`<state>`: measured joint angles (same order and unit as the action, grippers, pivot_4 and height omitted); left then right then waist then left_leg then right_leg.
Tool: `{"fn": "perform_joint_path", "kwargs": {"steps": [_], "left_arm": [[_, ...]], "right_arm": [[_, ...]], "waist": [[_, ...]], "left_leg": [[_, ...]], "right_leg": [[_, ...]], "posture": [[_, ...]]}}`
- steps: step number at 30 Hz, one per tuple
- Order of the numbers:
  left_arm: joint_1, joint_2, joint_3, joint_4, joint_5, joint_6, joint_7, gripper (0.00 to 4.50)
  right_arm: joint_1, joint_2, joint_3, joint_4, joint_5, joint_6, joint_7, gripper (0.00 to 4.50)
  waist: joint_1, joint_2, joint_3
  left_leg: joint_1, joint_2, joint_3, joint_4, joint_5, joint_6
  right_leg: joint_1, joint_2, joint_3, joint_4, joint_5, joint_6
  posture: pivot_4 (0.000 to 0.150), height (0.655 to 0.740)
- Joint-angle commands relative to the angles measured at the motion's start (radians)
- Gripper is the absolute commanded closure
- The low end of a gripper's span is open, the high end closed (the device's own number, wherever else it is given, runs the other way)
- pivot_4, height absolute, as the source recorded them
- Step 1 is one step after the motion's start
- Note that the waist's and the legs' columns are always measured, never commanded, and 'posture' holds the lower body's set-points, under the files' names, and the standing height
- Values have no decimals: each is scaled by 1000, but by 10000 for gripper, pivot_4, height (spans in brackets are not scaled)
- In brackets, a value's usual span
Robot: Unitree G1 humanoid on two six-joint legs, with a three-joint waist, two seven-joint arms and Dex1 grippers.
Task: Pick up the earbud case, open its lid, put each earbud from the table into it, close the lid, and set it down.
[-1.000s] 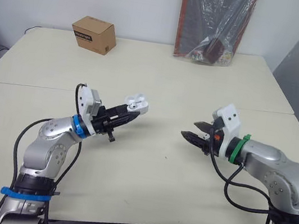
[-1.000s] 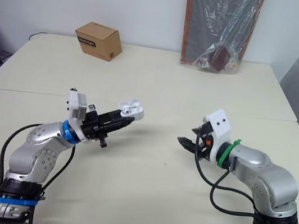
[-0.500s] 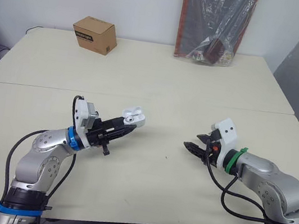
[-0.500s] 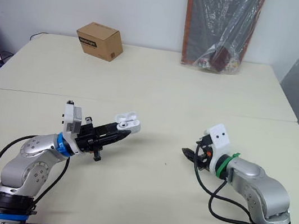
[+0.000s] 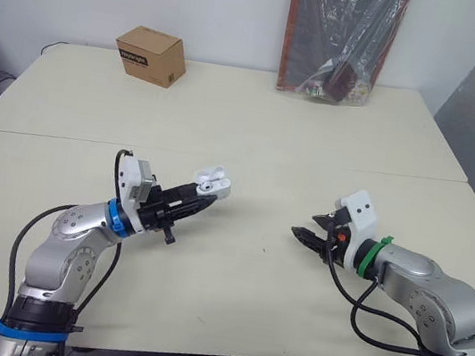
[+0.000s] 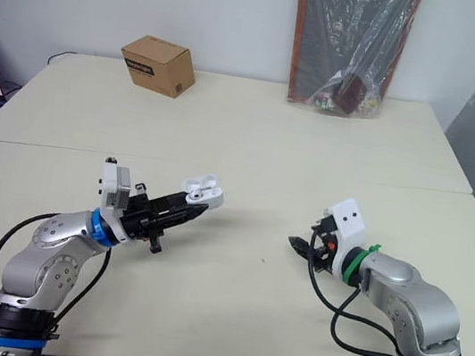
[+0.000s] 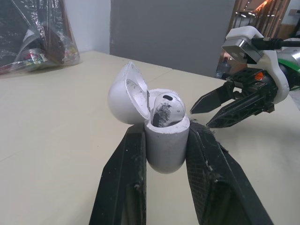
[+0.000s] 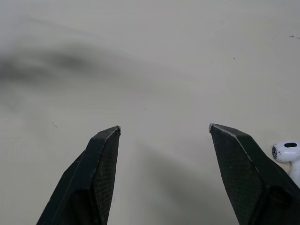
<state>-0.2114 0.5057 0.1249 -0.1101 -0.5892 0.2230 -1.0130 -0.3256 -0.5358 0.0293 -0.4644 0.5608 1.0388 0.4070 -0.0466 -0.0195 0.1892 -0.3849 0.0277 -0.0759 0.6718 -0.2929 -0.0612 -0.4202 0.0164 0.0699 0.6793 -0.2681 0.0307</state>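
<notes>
Two grippers face each other over the table (image 5: 272, 129), well apart. L gripper (image 5: 202, 196) is clamped on the lower half of the white earbud case (image 7: 165, 152), held up off the tabletop and about upright w/ its open top facing up. In the left wrist view we see a black finger pressed on each side of it. Lid (image 7: 123, 96) is flipped open and hinged back. One earbud (image 7: 168, 107) sits in the case, its rounded head poking above the rim, w/ dark smudges on it. R gripper (image 5: 307, 226) hangs low over the tabletop, fingers spread apart w/ nothing between them, tips pointing toward the case. A 2nd earbud (image 8: 287, 153) lies on the table just beside one R finger, outside the gap; we can't tell if it touches that finger. At the far side of the table we see a cardboard box (image 5: 150, 55) toward the left and a plastic bag (image 5: 340, 41) of stuff leaning vs. the wall toward the right, both well apart from the grippers.
</notes>
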Motion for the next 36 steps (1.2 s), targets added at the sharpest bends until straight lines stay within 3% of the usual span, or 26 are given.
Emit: {"fn": "perform_joint_path", "kwargs": {"steps": [1, 36], "left_arm": [[-20, 2, 14, -42, -14, -8, 5, 36935], [-38, 1, 10, -72, -18, 25, 26, 36935]], "right_arm": [[-9, 2, -22, -40, 2, -3, -4, 13407], [-13, 7, -19, -37, 4, -5, -1, 13407]], "waist": [[0, 0, 0], [2, 0, 0]], "left_leg": [[0, 0, 0, 0, 0, 0], [0, 0, 0, 0, 0, 0]], "right_leg": [[0, 0, 0, 0, 0, 0], [0, 0, 0, 0, 0, 0]], "posture": [[1500, 7400], [1500, 7400]]}}
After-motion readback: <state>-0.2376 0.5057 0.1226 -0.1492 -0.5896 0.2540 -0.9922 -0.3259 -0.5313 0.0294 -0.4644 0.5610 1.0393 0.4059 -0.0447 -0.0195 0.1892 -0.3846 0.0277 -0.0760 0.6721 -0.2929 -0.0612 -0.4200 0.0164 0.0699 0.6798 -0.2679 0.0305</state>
